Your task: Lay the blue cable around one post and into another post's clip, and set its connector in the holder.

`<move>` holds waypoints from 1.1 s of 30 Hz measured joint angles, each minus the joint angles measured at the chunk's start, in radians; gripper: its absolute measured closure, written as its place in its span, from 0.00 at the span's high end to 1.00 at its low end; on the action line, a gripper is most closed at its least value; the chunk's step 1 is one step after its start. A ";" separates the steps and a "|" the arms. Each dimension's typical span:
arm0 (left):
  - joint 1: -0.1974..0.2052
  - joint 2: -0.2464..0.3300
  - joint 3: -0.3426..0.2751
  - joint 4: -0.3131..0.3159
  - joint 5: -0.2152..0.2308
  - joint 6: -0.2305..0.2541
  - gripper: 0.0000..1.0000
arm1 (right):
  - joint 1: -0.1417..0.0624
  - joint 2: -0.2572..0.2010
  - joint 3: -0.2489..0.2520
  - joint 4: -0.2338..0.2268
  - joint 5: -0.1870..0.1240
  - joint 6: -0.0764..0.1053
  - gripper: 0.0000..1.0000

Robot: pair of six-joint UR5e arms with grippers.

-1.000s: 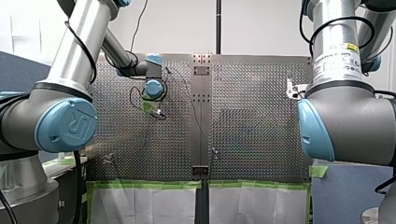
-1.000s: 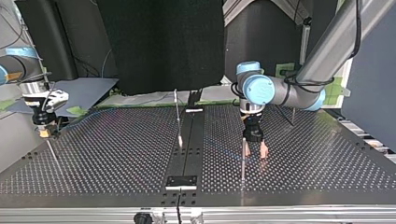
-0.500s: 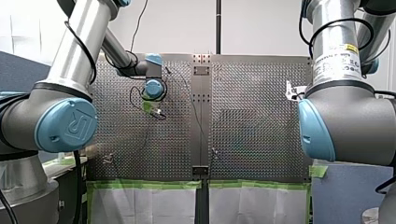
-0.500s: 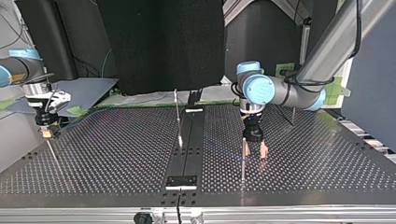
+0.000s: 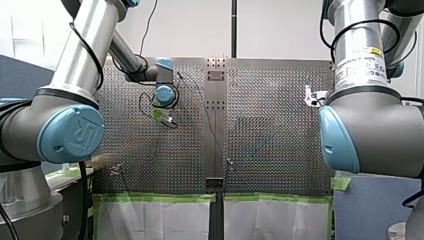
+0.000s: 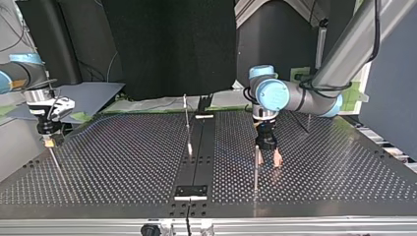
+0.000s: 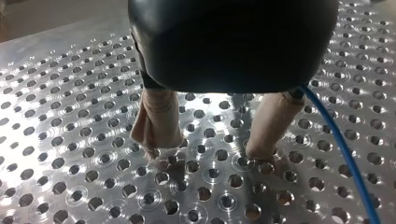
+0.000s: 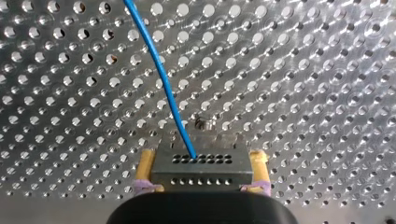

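In the front view, my left arm point(image 5: 75, 60) came in from the left of the frame. My left gripper point(image 5: 164, 119) pointed down at the perforated table point(image 5: 270, 125), left of centre in the upper half. My right arm point(image 5: 370, 130) filled the right side of the frame and hid most of what it carried.

In the top view, my left gripper point(image 6: 268, 161) stood a little right of centre. Its two pale fingers point(image 6: 278, 160) were spread, with their tips down on the table, just beside a thin upright post point(image 6: 255, 169). A taller post point(image 6: 187, 123) stood at the middle of the frame. My right gripper point(image 6: 48, 140) hung at the far left, over the table's edge, just above a thin rod point(image 6: 55, 162).

In the left wrist view, the beige-padded fingers point(image 7: 159, 121) were released and set well apart, both tips touching the table with nothing between them. The blue cable point(image 7: 342, 151) ran past the outer side of one finger and on across the holes, not gripped.

In the right wrist view, the yellow-padded fingers point(image 8: 145, 168) were clenched on the connector point(image 8: 201, 170), a grey block with rows of small holes, one finger on each end. The blue cable left the block's upper face and curved away ahead of the gripper over the table.
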 joint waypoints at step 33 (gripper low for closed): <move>-0.001 0.000 0.000 0.001 0.000 0.000 1.00 | 0.002 0.001 0.000 -0.003 0.003 -0.005 0.78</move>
